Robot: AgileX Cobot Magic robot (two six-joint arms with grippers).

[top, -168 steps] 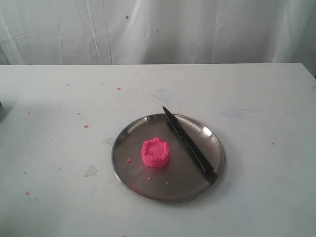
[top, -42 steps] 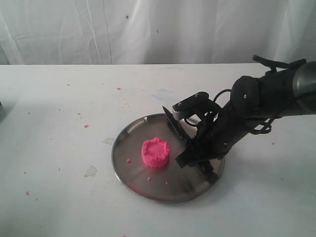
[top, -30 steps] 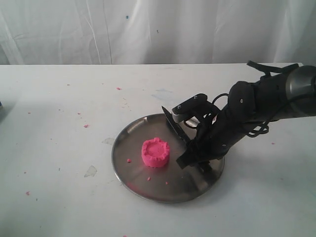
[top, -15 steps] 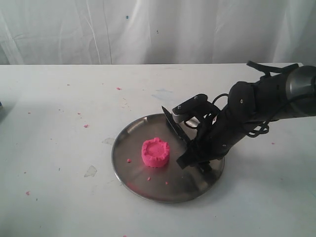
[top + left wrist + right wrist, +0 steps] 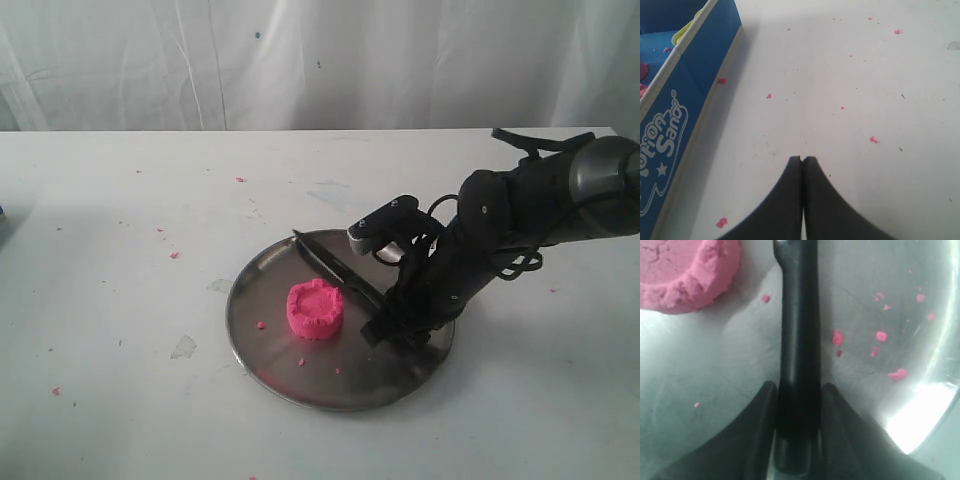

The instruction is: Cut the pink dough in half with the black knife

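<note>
The pink dough (image 5: 315, 309) (image 5: 682, 272), a round ridged puck, sits whole on the steel plate (image 5: 270, 345) (image 5: 715, 365), left of its middle. My right gripper (image 5: 385, 322) (image 5: 799, 387) is shut on the handle of the black knife (image 5: 335, 267) (image 5: 799, 340). The blade points toward the plate's far left rim and passes just behind and to the right of the dough, not touching it. My left gripper (image 5: 803, 159) is shut on nothing above bare table and does not show in the exterior view.
Pink crumbs (image 5: 880, 342) are scattered on the plate and on the white table (image 5: 120, 300). A blue box (image 5: 670, 115) stands beside the left gripper. A white curtain (image 5: 320, 60) hangs behind the table's far edge.
The right arm came in and shut on the knife handle. In the last half second the blade has swung leftward, so its tip now points toward the plate's far left rim, nearer the dough.
</note>
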